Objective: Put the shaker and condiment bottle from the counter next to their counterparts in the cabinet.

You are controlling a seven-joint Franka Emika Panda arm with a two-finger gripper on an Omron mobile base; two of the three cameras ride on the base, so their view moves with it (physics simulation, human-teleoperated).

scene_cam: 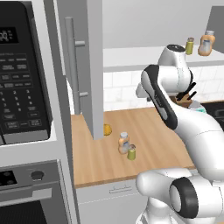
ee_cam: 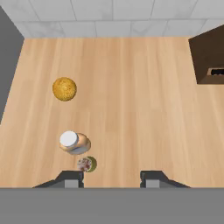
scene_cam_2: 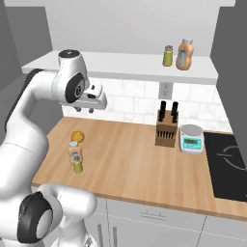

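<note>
shaker [ee_cam: 87,164] well below tool [ee_cam: 112,178]

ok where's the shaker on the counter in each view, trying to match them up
Left base view: the shaker is low centre on the counter, right of the condiment bottle.
Right base view: shaker at left, just below the bottle.
Hand view: shaker low left, by the left fingertip.
Shared landmark: the condiment bottle beside it.

Small yellow-green grey-capped shaker [scene_cam_2: 78,167] just in front of slim orange condiment bottle [scene_cam_2: 74,152] on wooden counter [scene_cam_2: 140,159]; round orange fruit [scene_cam_2: 77,136] behind them.
</note>
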